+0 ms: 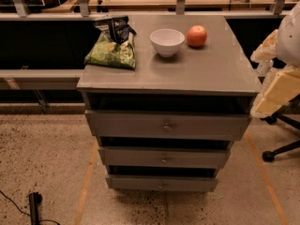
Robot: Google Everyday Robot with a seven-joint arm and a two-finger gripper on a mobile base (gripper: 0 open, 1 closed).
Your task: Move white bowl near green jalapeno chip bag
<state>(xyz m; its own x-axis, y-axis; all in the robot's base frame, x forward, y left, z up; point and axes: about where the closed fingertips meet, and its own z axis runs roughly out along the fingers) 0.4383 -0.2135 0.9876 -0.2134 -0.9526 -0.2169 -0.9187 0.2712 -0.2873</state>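
Gripper (276,92), mostly open, is hovering rightmost; round white bowl (167,41) is sitting leftward, crinkled green chip bag (111,53) beyond it.

One white bowl (167,41), one green chip bag (111,50), one apple (197,36), three drawers (166,124), one pincer (275,90) at right edge.

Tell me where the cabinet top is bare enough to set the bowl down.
The front of the top is bare, from the bag across to the right edge. A narrow gap lies between the bag and the bowl. It is crowded at the back, where the bowl and the apple sit close. The pincer hangs off the right side.
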